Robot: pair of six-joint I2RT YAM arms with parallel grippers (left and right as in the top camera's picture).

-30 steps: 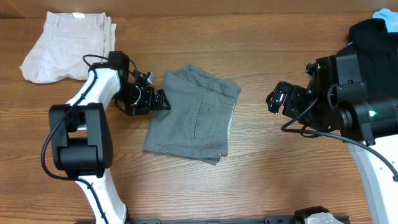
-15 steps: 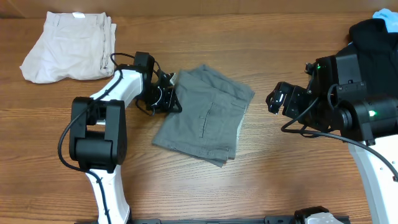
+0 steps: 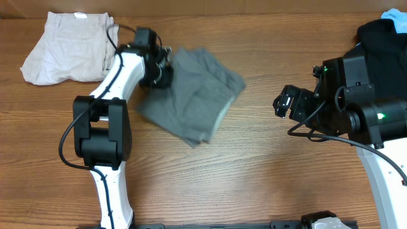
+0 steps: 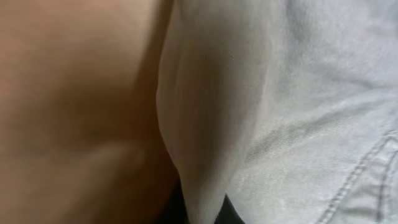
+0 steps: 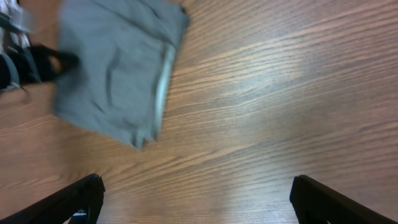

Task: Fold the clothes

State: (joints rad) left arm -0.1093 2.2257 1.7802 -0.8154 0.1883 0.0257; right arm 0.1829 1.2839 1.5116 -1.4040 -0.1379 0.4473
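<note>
The clothes, folded medium-grey shorts, lie slanted and motion-blurred on the wooden table left of centre. My left gripper is shut on their upper left edge. In the left wrist view a pinched fold of grey cloth fills the right side of the frame and runs down between my dark fingertips. My right gripper hovers far to the right, open and empty. The right wrist view has the shorts at upper left, well beyond the right gripper, and the left gripper at their edge.
Cream-beige shorts lie at the back left, just beyond my left arm. A black shirt sits at the back right behind the right arm, with a bit of blue cloth on it. Bare wood lies between the arms.
My left gripper closed on the shorts' left edge and has swung toward the back of the table, dragging and turning the shorts with it. The right arm has not moved.
</note>
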